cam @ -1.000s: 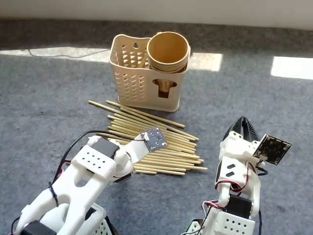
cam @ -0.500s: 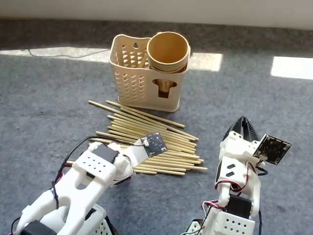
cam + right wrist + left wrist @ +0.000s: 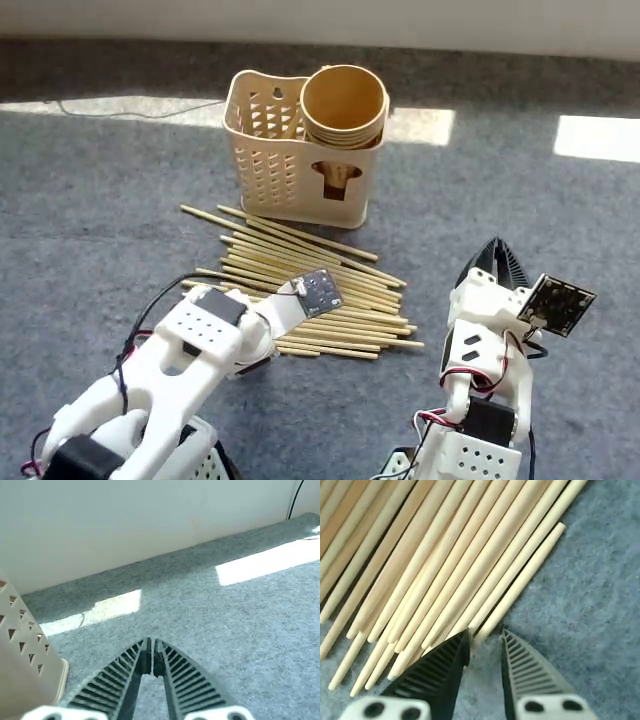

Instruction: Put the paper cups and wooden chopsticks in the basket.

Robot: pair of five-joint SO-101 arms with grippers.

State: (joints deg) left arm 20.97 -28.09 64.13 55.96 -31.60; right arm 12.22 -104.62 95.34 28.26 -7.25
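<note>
Several wooden chopsticks (image 3: 310,280) lie in a loose pile on the grey carpet in front of the cream basket (image 3: 275,160). Stacked paper cups (image 3: 343,100) stand inside the basket at its right end. My left gripper (image 3: 486,634) is down at the near edge of the pile. It is open, its fingertips (image 3: 465,639) either side of the end of the outermost chopstick (image 3: 520,582). In the high view my left arm (image 3: 205,330) covers that spot. My right gripper (image 3: 497,255) is shut and holds nothing, off to the right of the pile, above bare carpet.
Grey carpet (image 3: 100,230) surrounds the basket and the pile. Bright sun patches (image 3: 595,138) lie along the back. A pale wall (image 3: 150,515) runs behind, and the basket's corner (image 3: 22,655) stands near my right gripper (image 3: 151,652).
My left arm has moved down slightly at the near edge of the chopstick pile. The right arm, the basket and the cups have not moved.
</note>
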